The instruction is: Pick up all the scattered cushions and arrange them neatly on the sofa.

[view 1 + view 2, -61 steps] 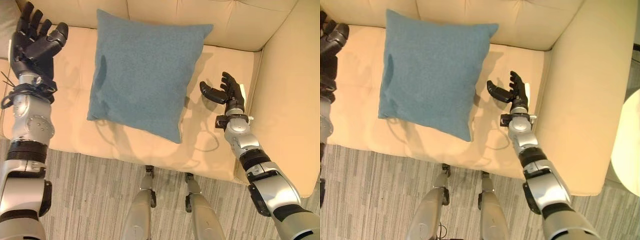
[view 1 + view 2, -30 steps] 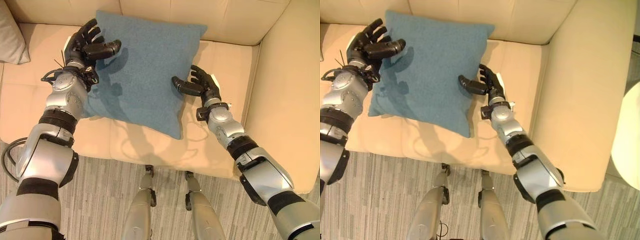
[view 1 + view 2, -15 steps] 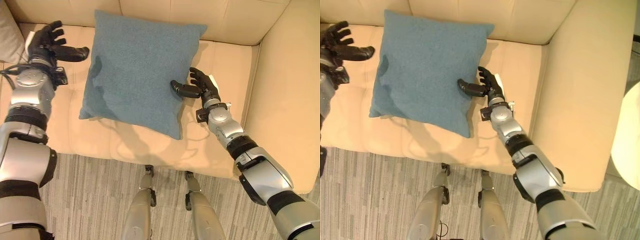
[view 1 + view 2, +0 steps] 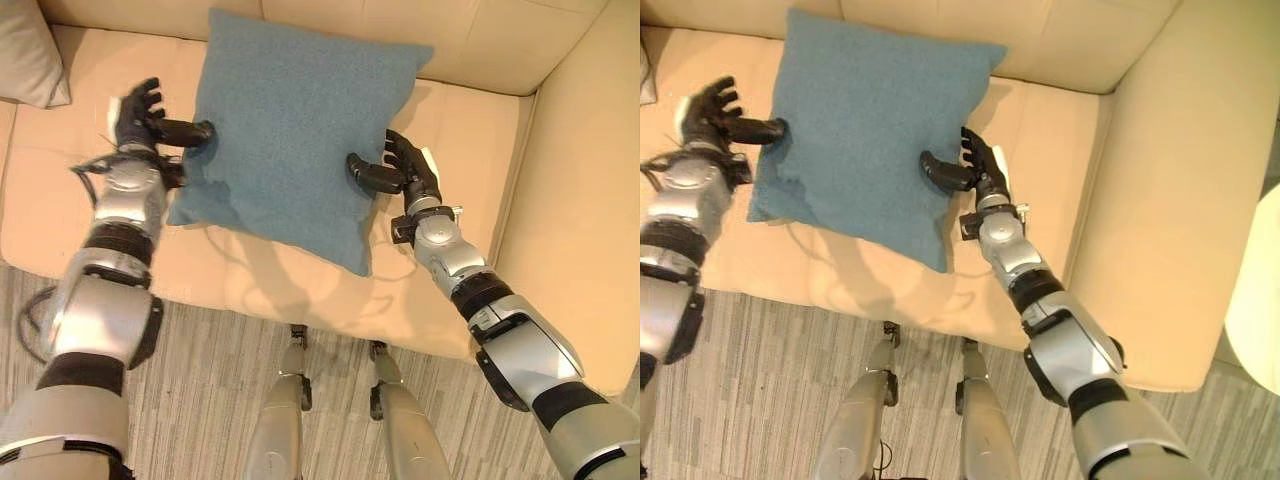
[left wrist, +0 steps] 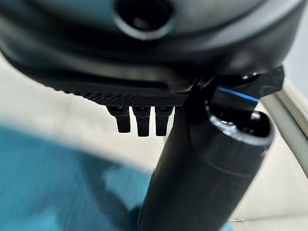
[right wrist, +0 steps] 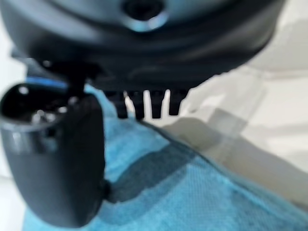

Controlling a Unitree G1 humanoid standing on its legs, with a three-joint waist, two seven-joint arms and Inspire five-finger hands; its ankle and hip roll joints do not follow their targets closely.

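Cream sofa [image 4: 470, 130], its seat carrying a blue cushion [image 4: 290, 130] propped against the backrest; grey cushion [image 4: 25, 55] at the far left. Left hand [image 4: 140, 120] and right hand [image 4: 405, 170] flank the blue one, thumbs on its face, fingers spread beside its edges. Risk: uneven squeeze could topple it forward.

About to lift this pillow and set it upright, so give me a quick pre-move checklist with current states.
1. Left hand at the square blue fabric cushion's left edge, thumb on top: ok.
2. Right hand at its right edge, thumb on top: ok.
3. Fingers closed under the fabric: not yet.
4. Cushion rests on the cream leather sofa seat, top corners against the backrest: ok.
5. Grey cushion at the far left lies apart: ok.
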